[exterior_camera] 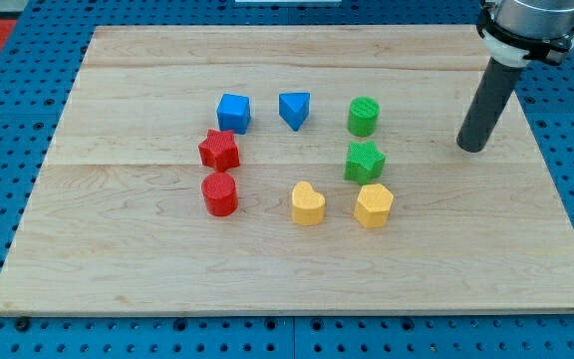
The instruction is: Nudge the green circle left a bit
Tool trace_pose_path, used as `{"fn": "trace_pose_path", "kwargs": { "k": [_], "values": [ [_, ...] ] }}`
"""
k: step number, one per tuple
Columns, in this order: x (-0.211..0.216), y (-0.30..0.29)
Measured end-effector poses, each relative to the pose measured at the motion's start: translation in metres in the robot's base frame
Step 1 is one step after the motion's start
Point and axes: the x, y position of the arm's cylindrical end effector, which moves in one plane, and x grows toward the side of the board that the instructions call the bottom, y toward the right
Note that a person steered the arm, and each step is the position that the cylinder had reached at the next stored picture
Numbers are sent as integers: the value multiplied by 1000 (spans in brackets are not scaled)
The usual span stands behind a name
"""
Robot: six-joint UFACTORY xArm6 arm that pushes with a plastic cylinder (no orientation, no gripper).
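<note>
No gripper on this arm, so nothing's held: the tip (473, 148) sits well right of the green circle (363, 116) near the surface's (118, 249) top-centre, w/ the blue triangle (293, 109) left, so it should push short & slow.

Eight coloured blocks on one worktop (118, 259), two of each colour.

Blue, two: a blue cube (233, 113) and a blue triangular block (294, 109). Red, two: a red star (219, 151) and a red cylinder (220, 193). Green, two: the green circle (363, 116) and a green star (364, 162). Yellow, two: a yellow heart (308, 203) and a yellow hexagonal block (374, 205). By shape that makes two stars, two round blocks, and one each of cube, triangle, heart and hexagon. One dark rod stands on the board, with a single tip, my tip (472, 148).
</note>
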Motion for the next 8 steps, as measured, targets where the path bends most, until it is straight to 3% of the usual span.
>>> {"fn": "trace_pose_path", "kwargs": {
  "k": [3,4,5,6,7,8],
  "values": [
    [13,5],
    [64,26],
    [140,32],
    [167,5],
    [168,0],
    [158,47]
  ]
}}
